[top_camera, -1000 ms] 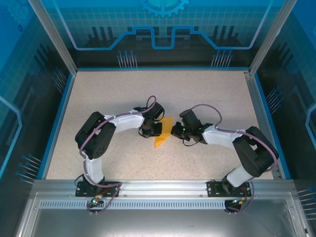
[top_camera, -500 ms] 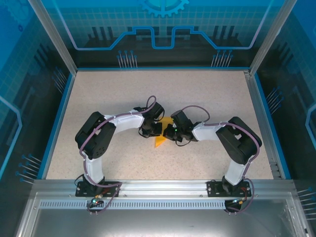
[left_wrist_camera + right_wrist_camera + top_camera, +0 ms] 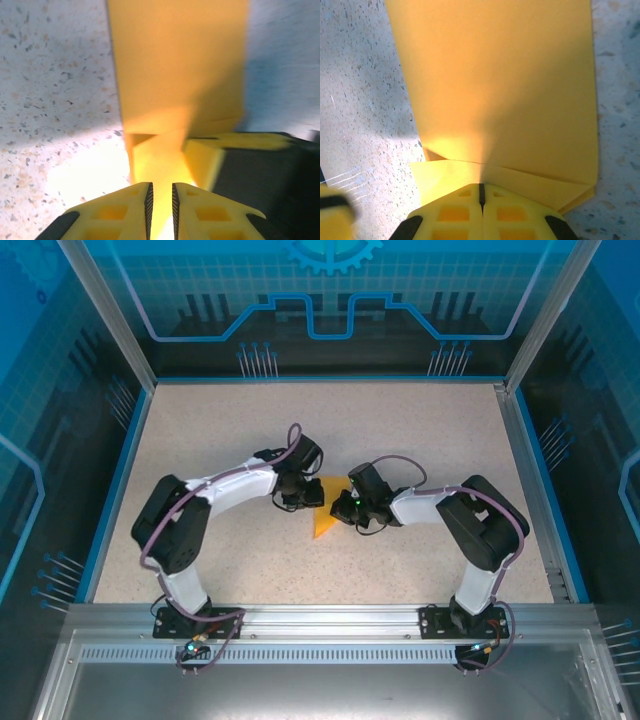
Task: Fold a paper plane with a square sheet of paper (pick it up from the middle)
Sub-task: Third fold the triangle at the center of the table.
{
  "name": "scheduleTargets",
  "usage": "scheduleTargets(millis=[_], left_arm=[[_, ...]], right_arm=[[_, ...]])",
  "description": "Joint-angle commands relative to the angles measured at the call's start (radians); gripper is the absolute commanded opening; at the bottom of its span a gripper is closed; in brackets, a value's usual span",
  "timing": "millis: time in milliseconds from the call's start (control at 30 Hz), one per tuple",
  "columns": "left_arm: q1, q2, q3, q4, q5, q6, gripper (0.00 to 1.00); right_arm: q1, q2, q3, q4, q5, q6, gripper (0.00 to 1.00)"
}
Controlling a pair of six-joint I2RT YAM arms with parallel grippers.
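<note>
Grip first: my left gripper (image 3: 161, 192), at the bottom centre of its wrist view, has its jaws parted by a narrow slit, and the near edge of the orange-yellow folded sheet of paper (image 3: 175, 65) runs into that slit without being pinched, as far as I can judge. My right gripper (image 3: 481, 187) is closed tight, the jaws meeting in a single line, with its tips resting on a creased flap at the sheet's near edge; I cannot tell whether a layer is nipped between them. Seen from above, the two grippers meet at mid-frame with the sheet (image 3: 322, 523) between them, lying on the pale speckled tabletop (image 3: 420, 430) with a point poking toward the bottom of the frame. I judge this to be a creasing step. To do it well, I should keep the right tips pressing down so the layers cannot slide, draw the left gripper clear without snagging the flap, and run pressure along the fold line, not across it, so the crease stays straight.
</note>
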Motion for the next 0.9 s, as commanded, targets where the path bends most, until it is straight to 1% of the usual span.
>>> scheduleTargets(millis=[0,167,300,533,767,867], left_arm=[[0.014,-0.065,-0.067,0.039,0.142,-0.036,0.22],[0.017,-0.063,-0.152,0.149,0.322,-0.084,0.20],[0.013,-0.035,-0.194,0.195,0.377,-0.110,0.18],[0.010,0.005,-0.199,0.194,0.371,-0.111,0.17],[0.008,0.046,-0.176,0.180,0.313,-0.112,0.18],[0.008,0.062,-0.177,0.178,0.309,-0.113,0.18]], right_arm=[[-0.011,0.060,-0.038,-0.091,0.027,0.029,0.02],[-0.012,0.061,-0.037,-0.103,0.023,0.044,0.02],[-0.014,0.065,-0.031,-0.117,0.024,0.052,0.02],[-0.014,0.077,-0.023,-0.129,0.022,0.057,0.02],[-0.014,0.081,-0.014,-0.142,0.021,0.057,0.02],[-0.015,0.082,-0.013,-0.150,0.020,0.054,0.02]])
